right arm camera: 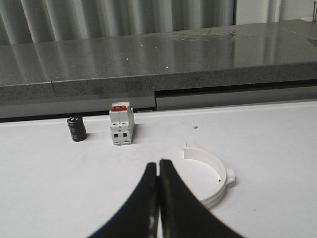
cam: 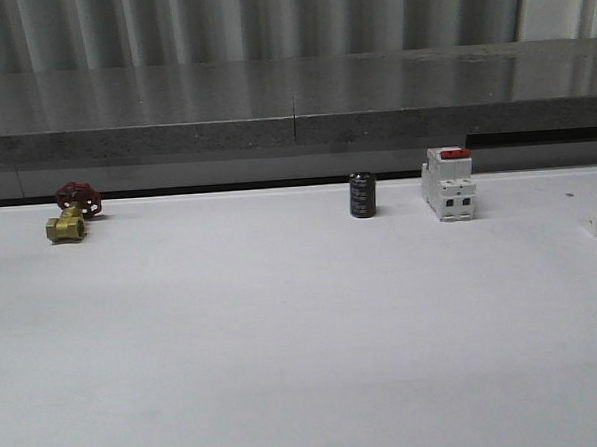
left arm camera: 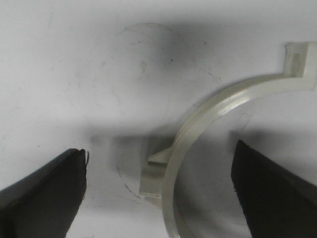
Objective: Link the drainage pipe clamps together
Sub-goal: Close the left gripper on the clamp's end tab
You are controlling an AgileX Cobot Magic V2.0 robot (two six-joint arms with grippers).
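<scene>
One white drainage pipe clamp (left arm camera: 218, 106) lies flat on the white table under my left gripper (left arm camera: 161, 148). That gripper is open, its dark fingers (left arm camera: 44, 193) standing apart on either side of the curved band and its small tab, touching neither. A second white half-ring clamp (right arm camera: 208, 157) lies on the table ahead of and well below my right gripper (right arm camera: 158, 163), which is shut with nothing between its fingers and does not touch the ring.
Along the back of the table (cam: 284, 334) stand a brass valve with a red handwheel (cam: 70, 217), a black cylinder (cam: 362, 195) and a white breaker with a red top (cam: 449, 184). Behind them runs a grey ledge (cam: 292, 104).
</scene>
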